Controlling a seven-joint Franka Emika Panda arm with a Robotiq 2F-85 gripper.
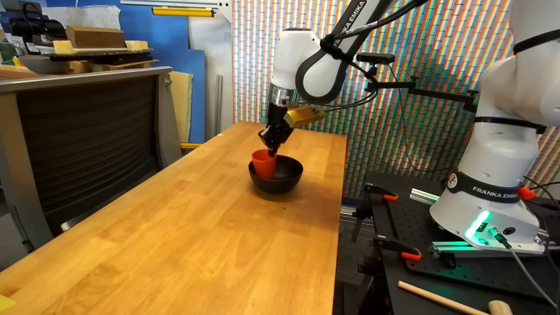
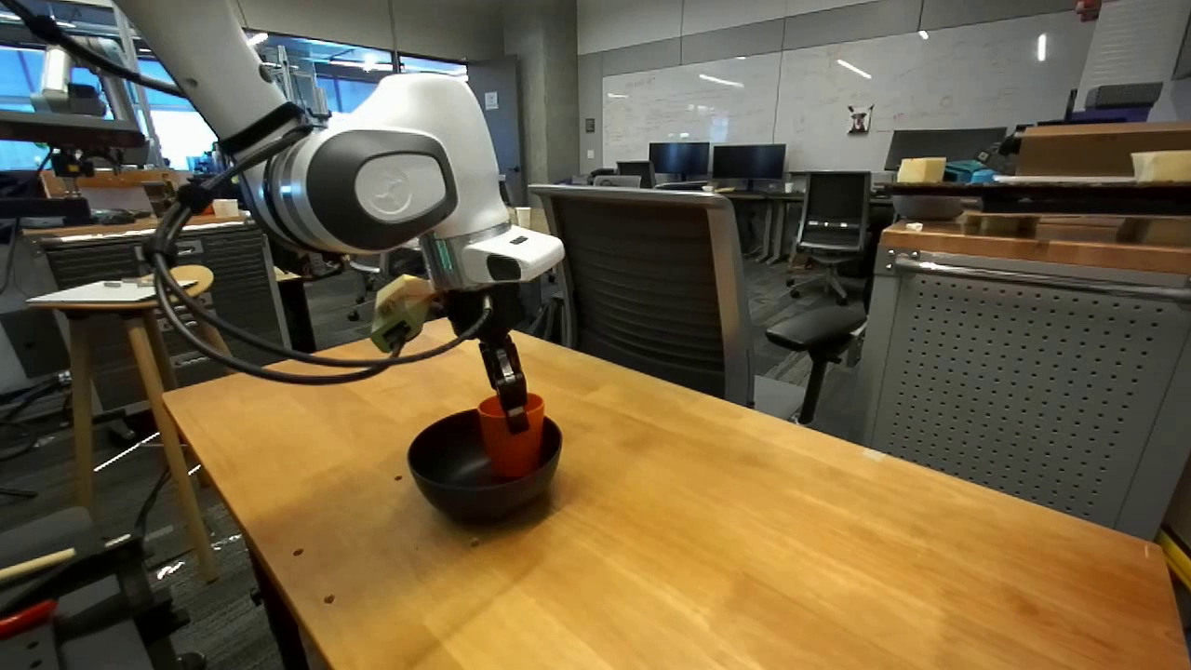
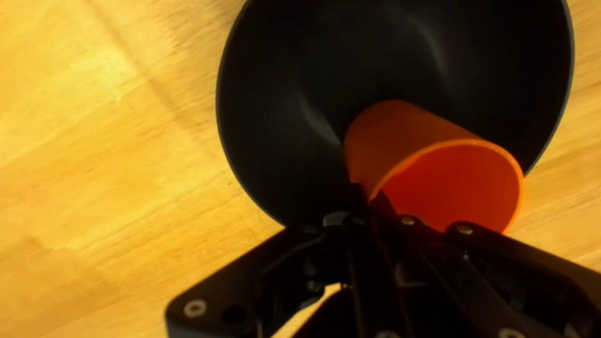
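An orange-red cup (image 1: 262, 165) stands nearly upright inside a round black bowl (image 1: 282, 183) on the wooden table. My gripper (image 2: 515, 419) points down at the cup's rim in both exterior views. In the wrist view the gripper (image 3: 373, 197) is shut on the cup wall, one fingertip inside the cup (image 3: 396, 131) and one outside it. The cup's mouth faces up, and its inside looks bare where it shows. The black bowl (image 3: 277, 117) surrounds the cup's lower part. Whether the cup's base touches the bowl's bottom cannot be told.
The wooden table (image 1: 210, 232) stretches out around the bowl. A mesh-backed chair (image 2: 642, 288) stands against its long side. The robot's base sits on a black side table (image 1: 420, 271) with clamps and a wooden mallet (image 1: 442, 298). A wooden stool (image 2: 153, 344) stands off one end.
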